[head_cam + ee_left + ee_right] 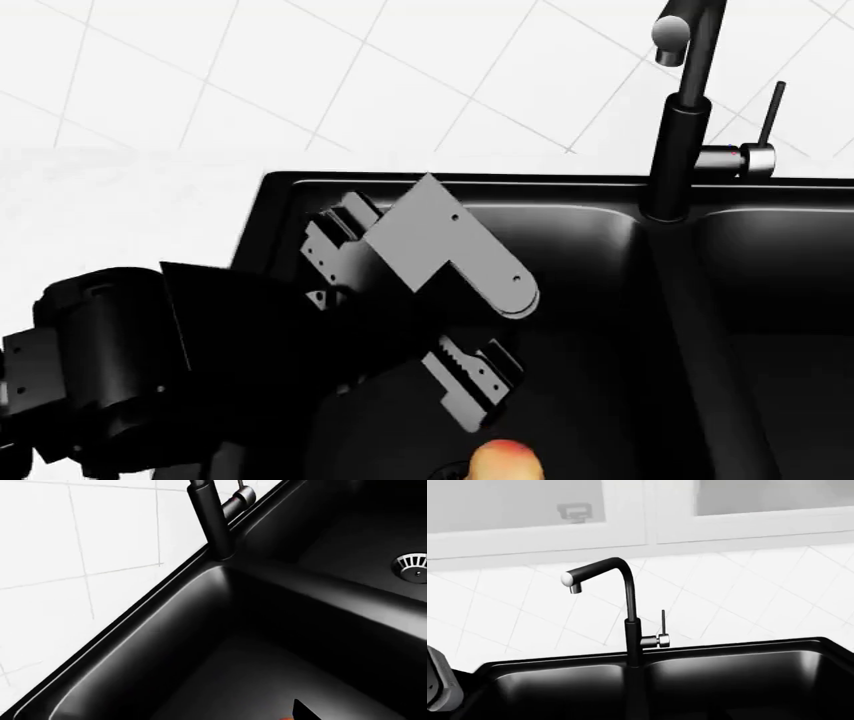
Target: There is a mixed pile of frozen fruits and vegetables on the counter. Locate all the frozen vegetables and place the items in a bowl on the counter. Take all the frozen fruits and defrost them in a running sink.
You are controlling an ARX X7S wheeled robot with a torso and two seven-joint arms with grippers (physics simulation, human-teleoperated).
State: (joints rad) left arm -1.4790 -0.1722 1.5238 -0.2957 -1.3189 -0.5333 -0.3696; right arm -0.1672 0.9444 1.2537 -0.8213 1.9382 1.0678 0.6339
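My left gripper (400, 310) hangs open over the left basin of the black sink (400, 182), its two toothed fingers (467, 378) spread wide with nothing between them. A reddish-orange rounded fruit (505, 462) lies on the basin floor just below the lower finger, apart from it. In the left wrist view one dark fingertip (303, 712) and a sliver of that orange fruit (285, 718) show above the basin (167, 645). The tall black tap (678, 120) stands behind the divider; no water shows at its spout (570, 580). The bowl, the vegetables and my right gripper are out of view.
The white counter (120, 200) lies left of the sink and a white tiled wall (400, 70) rises behind it. The chrome lever (758, 155) sits beside the tap. A silver drain strainer (413, 567) marks the other basin. A white-framed window is above.
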